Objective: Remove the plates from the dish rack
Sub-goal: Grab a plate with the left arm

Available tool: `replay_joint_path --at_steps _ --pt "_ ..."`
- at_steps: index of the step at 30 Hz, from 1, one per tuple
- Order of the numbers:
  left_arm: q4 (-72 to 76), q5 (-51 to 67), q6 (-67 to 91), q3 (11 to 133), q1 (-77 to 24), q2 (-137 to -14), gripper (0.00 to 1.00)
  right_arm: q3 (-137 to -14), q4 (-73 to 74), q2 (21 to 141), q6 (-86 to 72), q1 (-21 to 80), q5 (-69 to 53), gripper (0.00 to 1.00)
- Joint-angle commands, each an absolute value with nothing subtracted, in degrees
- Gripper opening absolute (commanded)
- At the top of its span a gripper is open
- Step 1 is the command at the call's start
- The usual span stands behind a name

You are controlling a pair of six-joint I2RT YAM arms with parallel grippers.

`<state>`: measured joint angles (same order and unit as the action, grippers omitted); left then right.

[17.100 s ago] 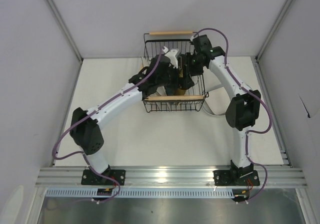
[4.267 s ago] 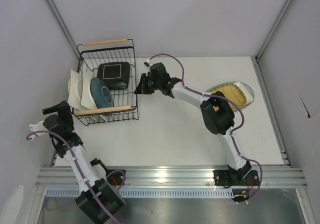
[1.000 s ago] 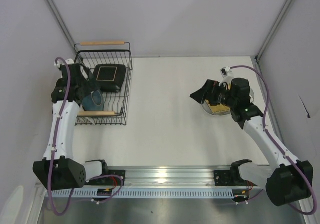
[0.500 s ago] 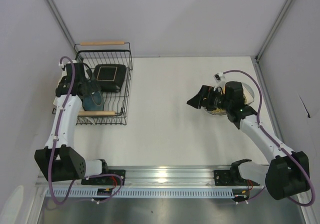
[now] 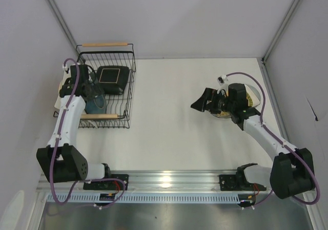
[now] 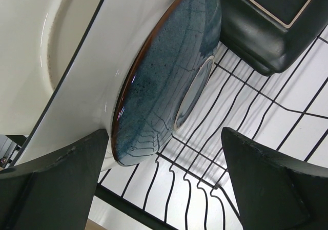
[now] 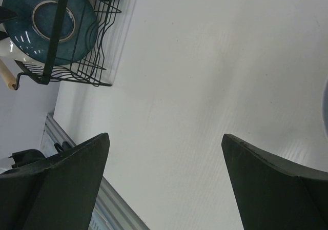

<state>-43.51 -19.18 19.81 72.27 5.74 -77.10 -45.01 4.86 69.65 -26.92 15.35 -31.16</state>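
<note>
**Half unloaded, gripping nothing**

Finding the dish rack (image 5: 130,81) sitting far left on the table (image 5: 169,127), a stack of plates (image 5: 253,93) lying far right. Seeing in the rack a dark square plate (image 6: 271,20) lying flat, a white plate (image 6: 77,45) and a teal plate (image 6: 164,71) leaning on edge. Hovering the left gripper (image 6: 164,132), wide open, close over the teal plate. Hanging the right gripper (image 5: 201,100), wide open and empty, beside the stack.

no readable text, labels or numbers (anywhere visible)
</note>
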Motion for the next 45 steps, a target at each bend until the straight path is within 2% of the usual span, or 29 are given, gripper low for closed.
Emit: replay_joint_path --at_steps 1,14,23,35,45 --pt "-42.3 -19.3 19.2 72.7 6.2 -78.4 0.99 -45.8 1.4 70.6 -26.8 15.6 -31.9 1.00" --pt "-40.3 -12.8 18.8 70.9 6.2 -76.7 0.99 -46.6 -1.2 74.5 -27.8 18.5 -31.3 1.00" --pt "-40.3 -12.7 19.2 70.1 6.2 -73.4 1.00 -48.1 -6.1 78.1 -29.5 21.1 -32.3 1.00" --pt "-38.9 -10.0 19.6 68.5 6.2 -74.6 1.00 -57.4 -9.0 84.8 -30.9 28.1 -31.4 1.00" --pt "-37.8 -11.4 19.2 68.4 6.1 -76.2 0.99 -69.8 -12.6 95.9 -34.6 32.2 -34.0 1.00"
